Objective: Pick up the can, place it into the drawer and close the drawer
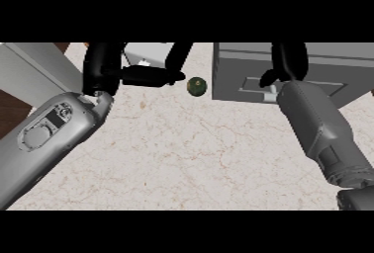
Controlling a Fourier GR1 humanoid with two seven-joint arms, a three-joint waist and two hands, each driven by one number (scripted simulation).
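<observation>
Green can (196, 86): on marble counter (182, 158), just beyond left thumb tip, untouched.
Left hand (110, 69): fingers spread apart, holding nothing.
Right hand (286, 64): fingers curled at grey drawer (248, 74) front; clamped or not, cannot tell.

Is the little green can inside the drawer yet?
No, it's out. The can sits on the counter, left of the grey drawer, near the left hand.

A kitchen: marbled stone counter (182, 158) with a grey drawer unit (241, 74).
</observation>
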